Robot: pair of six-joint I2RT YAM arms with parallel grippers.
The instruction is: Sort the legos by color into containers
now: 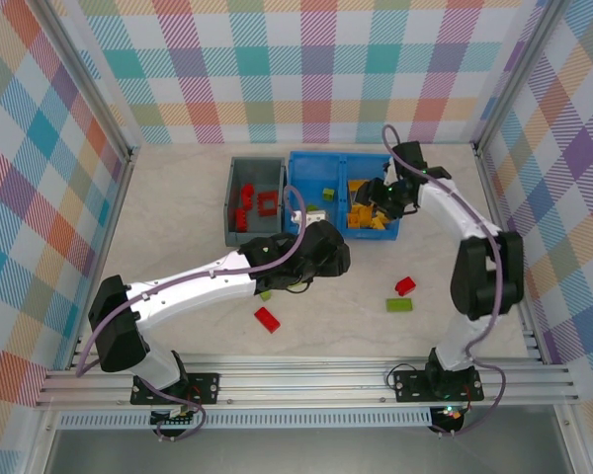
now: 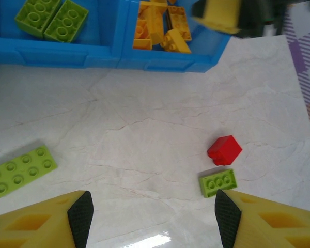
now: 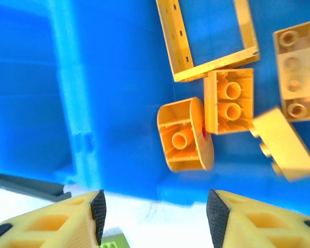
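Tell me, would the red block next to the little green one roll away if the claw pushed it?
Probably not. The red block has flat sides and corners, so it would likely slide on the smooth table, maybe tip over. It looks like hard plastic, so it should stay stiff, not squash.

There are two containers: one grey bin (image 1: 231,212) and one blue bin (image 1: 321,158) split into two compartments. Four legos lie loose on the desk (image 1: 168,227): two red bricks (image 1: 267,319) (image 1: 405,286) and two lime green bricks (image 1: 399,304) (image 1: 265,293). The blue bin's left compartment shows three more lime green ones (image 2: 33,15). Its right compartment shows at least five yellow-orange pieces (image 3: 229,101), one of them an open frame (image 3: 170,36). The several red pieces (image 1: 252,202) in the grey bin are too small to count surely.
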